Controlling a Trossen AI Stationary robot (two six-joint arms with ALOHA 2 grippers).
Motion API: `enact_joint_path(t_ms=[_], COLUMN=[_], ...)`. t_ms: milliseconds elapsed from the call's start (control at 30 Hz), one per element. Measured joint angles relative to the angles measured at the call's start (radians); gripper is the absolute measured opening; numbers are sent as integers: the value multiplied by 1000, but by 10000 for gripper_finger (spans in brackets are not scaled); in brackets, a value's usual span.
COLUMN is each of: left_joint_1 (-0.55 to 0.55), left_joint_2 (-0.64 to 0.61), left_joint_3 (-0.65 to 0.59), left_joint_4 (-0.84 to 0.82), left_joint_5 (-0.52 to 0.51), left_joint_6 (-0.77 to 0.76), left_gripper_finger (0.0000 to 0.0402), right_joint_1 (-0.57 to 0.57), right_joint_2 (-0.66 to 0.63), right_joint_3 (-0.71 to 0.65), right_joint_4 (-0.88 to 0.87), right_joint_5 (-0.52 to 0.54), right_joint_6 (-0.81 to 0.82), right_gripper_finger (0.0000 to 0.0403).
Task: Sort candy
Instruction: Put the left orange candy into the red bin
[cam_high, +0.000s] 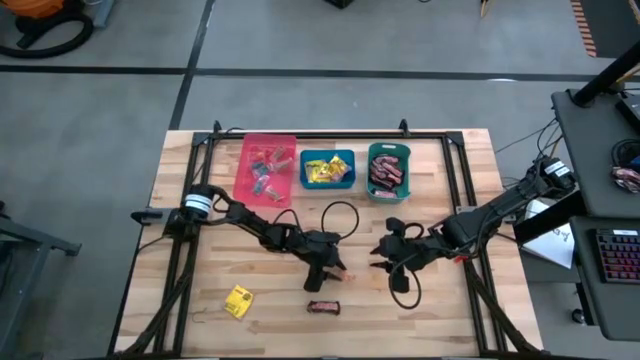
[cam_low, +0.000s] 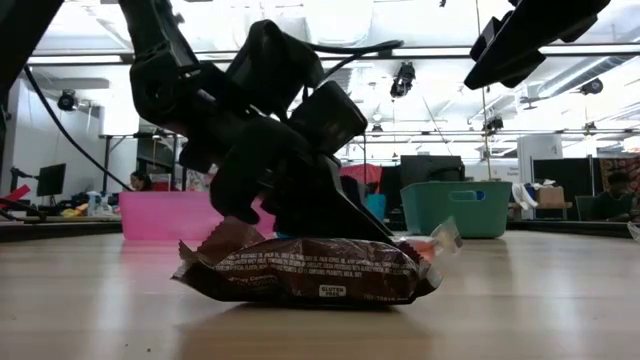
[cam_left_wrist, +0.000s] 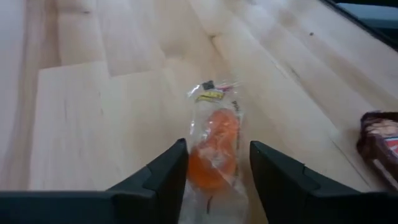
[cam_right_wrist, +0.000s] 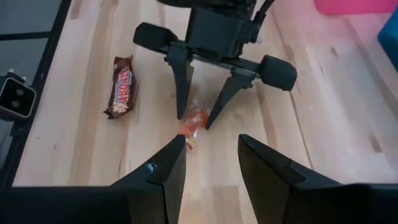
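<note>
Nearest the low camera, a brown bar (cam_low: 305, 270) awaits sorting while the left gripper (cam_left_wrist: 214, 168), fingers apart, straddles an orange clear-wrapped candy (cam_left_wrist: 212, 149) at six o'clock of the blue bin (cam_high: 328, 169), ready to pinch.

Bare table (cam_high: 440, 300) lies open around the left pincer (cam_high: 340, 272); only a brown bar (cam_high: 323, 307) and the orange candy between its fingers lie near.

Pink bin (cam_high: 266, 168), blue bin (cam_high: 328, 169), teal bin (cam_high: 388, 171) in row on wooden table (cam_high: 200, 300).
</note>
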Motion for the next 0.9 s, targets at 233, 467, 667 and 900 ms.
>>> enact_joint_path(t_ms=[233, 467, 667, 900], left_joint_1=[0, 1, 14, 46], left_joint_2=[-1, -28, -126, -311], left_joint_3=[1, -1, -3, -8], left_joint_4=[-20, -59, -203, -469], left_joint_5=[-30, -16, -4, -31], left_joint_6=[-3, -7, 31, 150], left_gripper_finger=[91, 24, 5, 6], right_joint_1=[0, 0, 0, 0], right_joint_2=[0, 0, 0, 1], right_joint_3=[0, 0, 0, -3], right_joint_4=[5, 5, 5, 5], right_joint_5=[7, 7, 9, 87], right_joint_6=[5, 19, 18, 8], right_gripper_finger=[139, 139, 139, 139])
